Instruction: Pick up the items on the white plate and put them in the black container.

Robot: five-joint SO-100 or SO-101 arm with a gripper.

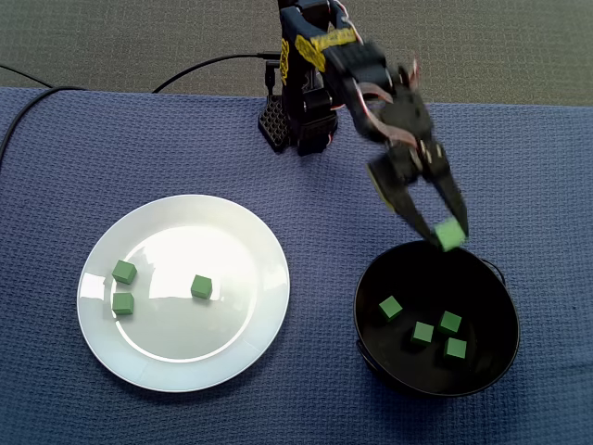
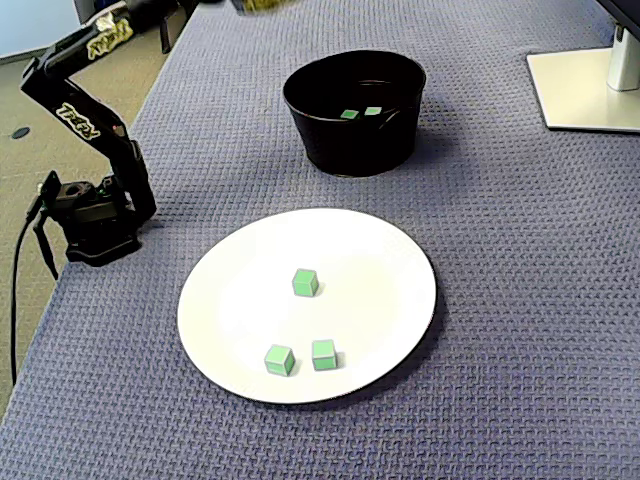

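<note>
My gripper point(image 1: 446, 232) is shut on a green cube point(image 1: 450, 235), which hangs just over the far rim of the black container point(image 1: 491, 306). Several other green cubes lie on the container's floor. Three more green cubes rest on the white plate point(image 1: 185, 352): two close together on its left side point(image 1: 124, 272) point(image 1: 122, 303) and one near the middle point(image 1: 201, 287). The other fixed view shows the plate point(image 2: 380, 290) with its three cubes point(image 2: 305, 282) point(image 2: 279, 359) point(image 2: 323, 354) and the container point(image 2: 350, 145). There the gripper is cut off at the top edge.
A blue woven cloth point(image 1: 306, 399) covers the table. The arm's base point(image 1: 301, 116) stands at the far edge between plate and container, and black cables point(image 1: 204, 65) run off to the left. A white monitor foot point(image 2: 585, 85) stands to the right of the container.
</note>
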